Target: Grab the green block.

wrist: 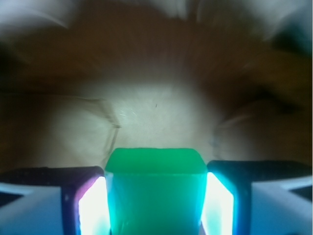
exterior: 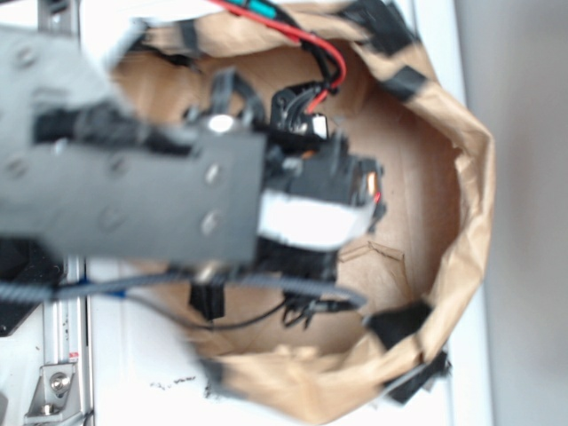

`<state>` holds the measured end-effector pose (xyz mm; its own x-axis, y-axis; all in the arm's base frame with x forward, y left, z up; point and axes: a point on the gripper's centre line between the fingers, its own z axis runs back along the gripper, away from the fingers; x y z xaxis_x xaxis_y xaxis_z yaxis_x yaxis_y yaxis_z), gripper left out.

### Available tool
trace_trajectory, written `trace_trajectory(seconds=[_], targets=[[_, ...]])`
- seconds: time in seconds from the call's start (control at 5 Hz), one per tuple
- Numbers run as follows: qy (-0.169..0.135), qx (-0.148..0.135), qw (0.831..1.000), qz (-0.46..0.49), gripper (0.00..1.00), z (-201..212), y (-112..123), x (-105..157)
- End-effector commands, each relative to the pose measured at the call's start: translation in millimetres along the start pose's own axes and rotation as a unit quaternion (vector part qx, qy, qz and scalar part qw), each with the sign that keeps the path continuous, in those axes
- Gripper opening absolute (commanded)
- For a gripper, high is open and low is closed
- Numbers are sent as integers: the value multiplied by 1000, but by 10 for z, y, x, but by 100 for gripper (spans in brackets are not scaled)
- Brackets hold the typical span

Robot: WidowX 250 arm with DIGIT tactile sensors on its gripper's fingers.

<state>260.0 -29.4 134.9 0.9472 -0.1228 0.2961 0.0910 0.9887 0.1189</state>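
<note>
1. Brown paper bag [exterior: 461,177] fills the exterior view, rolled open on a white surface [exterior: 133,373], with black tape patches along its rim. We see the robot arm [exterior: 133,195] reaching down into the bag mouth, blurred and close to the camera.
2. Same view: the arm's grey body and black wrist hardware cover most of the bag interior, and a red cable [exterior: 333,53] runs across the top rim. We cannot see the green block or the fingertips here, since the arm hides them, so this view does not settle the grasp.
3. Wrist view: the background is the pale, creased bag floor [wrist: 156,112] with brown paper walls rising around it, heavily blurred.
4. Wrist view: the green block [wrist: 155,188] sits squarely between the two lit pads [wrist: 93,205], filling the gap from one to the other. We read the gripper [wrist: 155,205] as clenched on the block, both pads pressed to its side faces.
5. We judge the block is held centred so it will not twist out; whether it is touching the floor or lifted off it, we cannot tell.
6. We judge the grab essentially made; the risk left is snagging the bag wall.
</note>
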Motion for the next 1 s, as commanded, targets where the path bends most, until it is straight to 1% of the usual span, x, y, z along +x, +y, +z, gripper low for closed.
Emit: trace_trajectory(seconds=[0.0, 0.2, 0.4, 0.6, 0.8], targets=[[-3, 10, 1000, 19, 0, 73, 78, 103], [-2, 14, 1000, 24, 0, 56, 177, 160], [-13, 1, 999, 32, 0, 39, 302, 260], [-21, 13, 999, 39, 0, 26, 382, 343], [-18, 11, 999, 26, 0, 6, 385, 282]])
